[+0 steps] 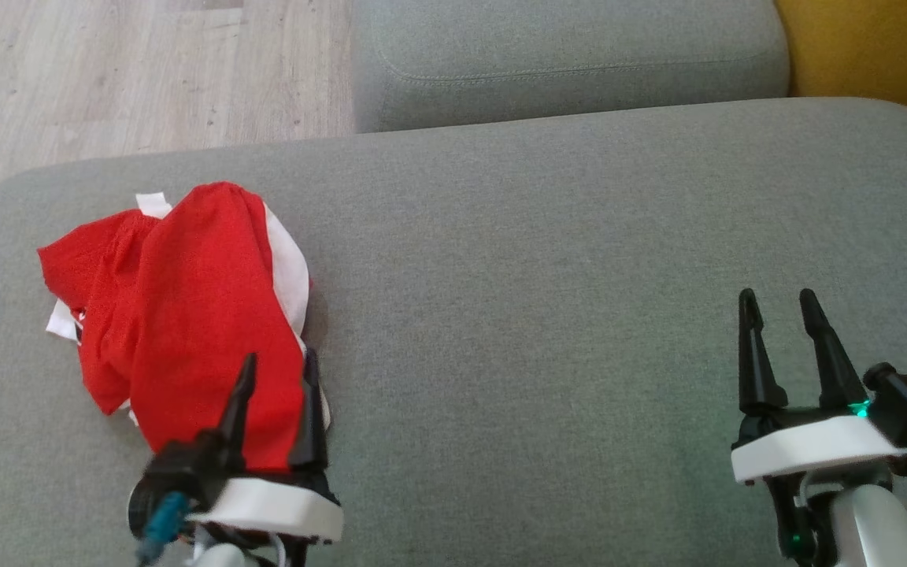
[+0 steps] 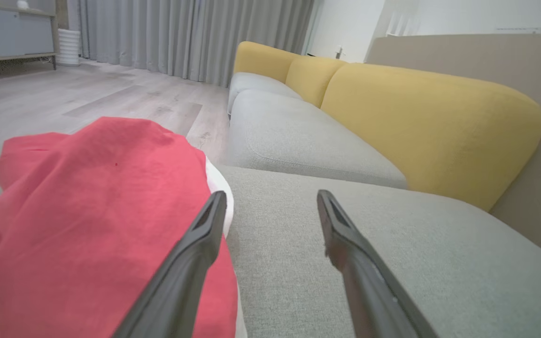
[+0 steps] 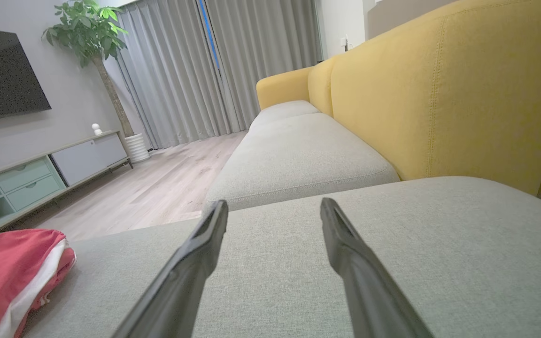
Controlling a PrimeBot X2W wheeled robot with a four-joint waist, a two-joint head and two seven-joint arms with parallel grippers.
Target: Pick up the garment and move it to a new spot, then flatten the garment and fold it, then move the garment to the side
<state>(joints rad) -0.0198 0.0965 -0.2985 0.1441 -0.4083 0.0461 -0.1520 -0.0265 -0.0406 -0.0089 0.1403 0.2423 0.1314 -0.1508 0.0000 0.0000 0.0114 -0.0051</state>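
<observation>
— What's on that grey sofa seat (image 1: 540,315)?
— A crumpled garment (image 1: 194,315), left end: soft, light (bound to sag). Pinch its thick near fold, where the left gripper (image 1: 280,358) gapes; right gripper (image 1: 778,298) gapes too, well apart.

The broad grey fabric seat cushion (image 1: 540,315) lies bare from its middle to its right end, so passage there is unobstructed. A crumpled red-and-white cloth garment (image 1: 201,315) is heaped on the left part. The yellow upholstered backrest (image 3: 439,94) walls off the far right. Clearance between the heap and the spread-fingered left gripper (image 1: 280,358) cannot be confirmed.
</observation>
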